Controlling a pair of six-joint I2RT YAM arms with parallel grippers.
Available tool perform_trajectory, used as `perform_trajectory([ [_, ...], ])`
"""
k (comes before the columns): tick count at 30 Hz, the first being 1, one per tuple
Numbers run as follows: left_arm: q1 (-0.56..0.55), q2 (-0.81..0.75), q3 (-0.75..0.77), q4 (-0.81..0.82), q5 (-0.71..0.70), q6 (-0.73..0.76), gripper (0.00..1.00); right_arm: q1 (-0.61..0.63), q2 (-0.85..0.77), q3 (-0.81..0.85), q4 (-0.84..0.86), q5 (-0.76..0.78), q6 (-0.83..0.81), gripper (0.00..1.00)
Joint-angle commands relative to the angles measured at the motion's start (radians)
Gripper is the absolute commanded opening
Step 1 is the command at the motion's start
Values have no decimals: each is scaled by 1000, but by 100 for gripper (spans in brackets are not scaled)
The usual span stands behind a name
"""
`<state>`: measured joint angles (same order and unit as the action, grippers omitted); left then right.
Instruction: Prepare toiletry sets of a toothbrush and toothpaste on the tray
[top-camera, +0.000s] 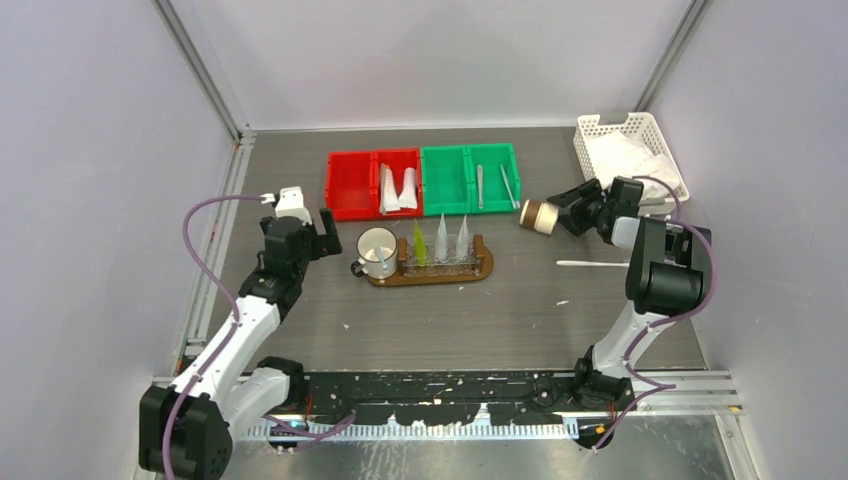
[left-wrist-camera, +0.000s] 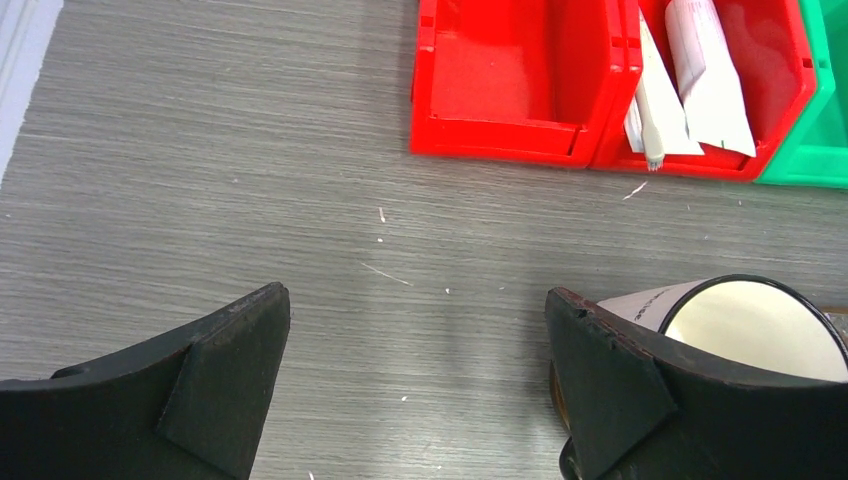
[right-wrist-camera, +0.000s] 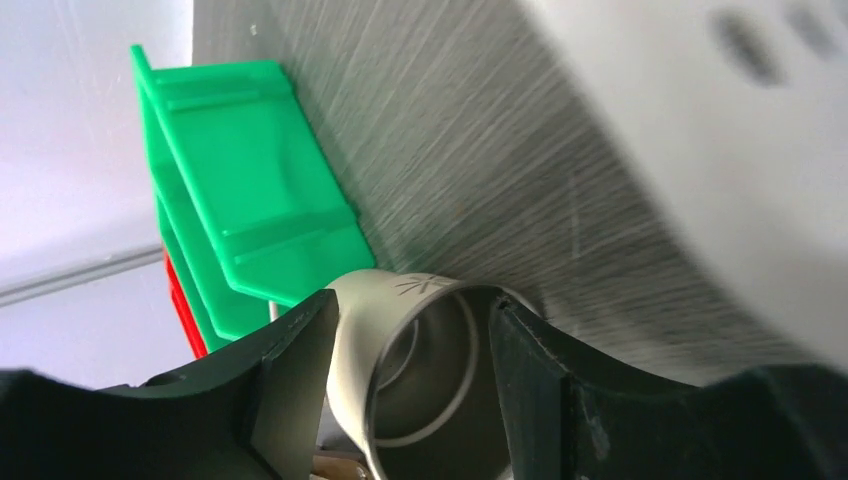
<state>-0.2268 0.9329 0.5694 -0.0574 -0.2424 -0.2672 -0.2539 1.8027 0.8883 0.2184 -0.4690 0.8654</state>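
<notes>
An oval wooden tray (top-camera: 484, 266) holds a white mug (top-camera: 377, 252) and a clear rack with three upright tubes: one yellow-green (top-camera: 420, 245), two whitish (top-camera: 441, 238). Slim pale toothbrushes (top-camera: 480, 186) lie in the green bin (top-camera: 470, 178). Another toothbrush (top-camera: 592, 263) lies on the table at the right. More white tubes (top-camera: 398, 188) lie in the red bin (top-camera: 372, 184). My left gripper (top-camera: 325, 235) (left-wrist-camera: 418, 330) is open over bare table, left of the mug (left-wrist-camera: 750, 320). My right gripper (top-camera: 556, 214) (right-wrist-camera: 412, 340) is closing on a beige cup (top-camera: 540, 215) (right-wrist-camera: 400, 320), tipped on its side beside the green bin (right-wrist-camera: 250, 200).
A white perforated basket (top-camera: 605, 127) with white cloths stands at the back right. The red and green bins line the back of the table. White walls close in both sides.
</notes>
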Motion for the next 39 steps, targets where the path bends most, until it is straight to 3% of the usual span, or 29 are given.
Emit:
perform_trajectory([
  [1, 0, 7, 30, 39, 21, -17, 100, 23, -34, 27, 68, -55, 35, 61],
  [5, 0, 15, 27, 44, 24, -20, 100, 23, -64, 15, 79, -79, 55, 58],
  [8, 0, 21, 25, 46, 30, -22, 100, 30, -74, 18, 82, -93, 63, 37],
  [11, 0, 27, 24, 48, 39, -29, 100, 33, -75, 33, 60, -116, 63, 10],
  [13, 0, 27, 27, 43, 44, -30, 100, 38, -113, 47, -9, -118, 36, 6],
  [17, 0, 22, 26, 36, 56, -39, 100, 110, -269, 177, -439, 36, -186, 5],
  [20, 0, 20, 22, 31, 68, -47, 100, 237, -310, 321, -721, 200, -329, 5],
  [24, 0, 8, 26, 1, 75, -51, 100, 424, -283, 441, -949, 405, -439, 5],
  [33, 0, -40, 27, -37, 74, -46, 100, 613, -204, 458, -1041, 741, -472, 5],
  [39, 0, -39, 18, -35, 71, -43, 100, 635, -194, 426, -1010, 781, -475, 5],
])
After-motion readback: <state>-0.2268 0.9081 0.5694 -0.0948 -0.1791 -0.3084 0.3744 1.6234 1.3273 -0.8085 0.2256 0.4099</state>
